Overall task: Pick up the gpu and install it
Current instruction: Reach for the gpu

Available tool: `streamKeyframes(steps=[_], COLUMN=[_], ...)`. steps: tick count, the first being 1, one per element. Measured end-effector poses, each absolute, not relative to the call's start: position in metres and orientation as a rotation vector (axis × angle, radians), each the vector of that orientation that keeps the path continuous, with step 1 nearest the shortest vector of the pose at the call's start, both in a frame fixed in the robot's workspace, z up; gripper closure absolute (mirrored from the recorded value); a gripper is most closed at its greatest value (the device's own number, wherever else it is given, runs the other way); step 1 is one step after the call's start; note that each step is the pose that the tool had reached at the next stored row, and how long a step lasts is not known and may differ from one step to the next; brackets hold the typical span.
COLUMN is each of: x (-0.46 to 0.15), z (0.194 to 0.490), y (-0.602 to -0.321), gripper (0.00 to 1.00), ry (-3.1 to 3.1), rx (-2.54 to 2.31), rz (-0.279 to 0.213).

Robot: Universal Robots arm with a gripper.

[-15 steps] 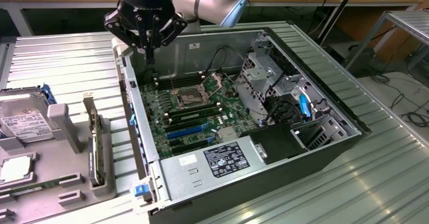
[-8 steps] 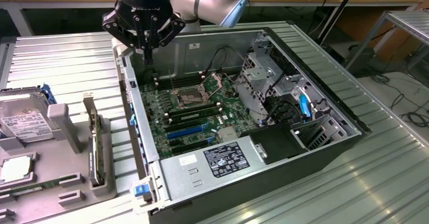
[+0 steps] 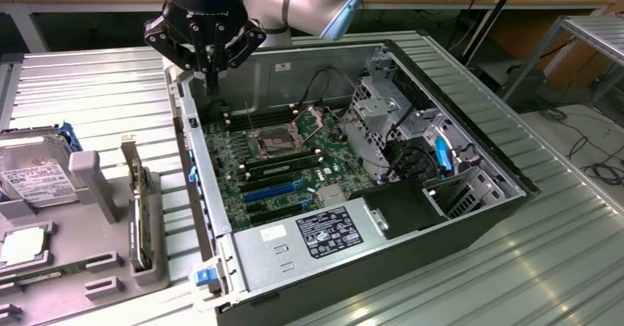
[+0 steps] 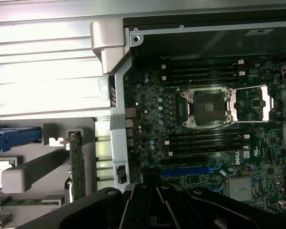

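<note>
Gripper [image 3: 210,83] hangs over the far corner of the case [image 3: 390,275] on the exterior view's left, fingers pressed together, nothing held, tips pointing down just above the case rim. Gpu [image 3: 139,216] not picked: it stands on its long edge in a slot of the grey tray [image 3: 93,187], outside the case on the exterior view's left, silver bracket end away from the camera, well apart from gripper. Wrist view has the gpu [image 4: 77,164] edge-on, green board, near the case's side wall

Tray contents: drive [image 3: 34,176] with white label at the far end; chip [image 3: 22,247] flat in a square pocket nearer the camera; memory stick [image 3: 54,273] on its long edge in a long groove beside the chip; gpu in the slot nearest the case. Tray sits on a ribbed metal table [image 3: 98,85]

Case lies on its side, open upward. Inside: motherboard [image 3: 234,161] flat on the floor, socket [image 3: 278,139] mid-board with a metal frame, dark memory slots on either side of it, blue slots [image 3: 268,191] toward the near end. Power supply [image 3: 302,238] with a black label takes the near corner. Drive cage [image 3: 375,114] sits on the exterior view's right side, with black cables and a blue cable [image 3: 443,154] next to it
</note>
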State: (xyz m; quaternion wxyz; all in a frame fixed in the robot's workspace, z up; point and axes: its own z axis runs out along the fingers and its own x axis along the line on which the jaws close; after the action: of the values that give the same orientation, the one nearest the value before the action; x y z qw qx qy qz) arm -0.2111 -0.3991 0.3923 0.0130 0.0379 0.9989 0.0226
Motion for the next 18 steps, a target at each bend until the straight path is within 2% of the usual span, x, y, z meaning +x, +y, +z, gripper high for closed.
streamKeyframes(steps=[18], x=[-0.222], z=[0.391], y=[-0.399], gripper=[0.89], ry=[3.112], rx=[0.118], rz=[0.070])
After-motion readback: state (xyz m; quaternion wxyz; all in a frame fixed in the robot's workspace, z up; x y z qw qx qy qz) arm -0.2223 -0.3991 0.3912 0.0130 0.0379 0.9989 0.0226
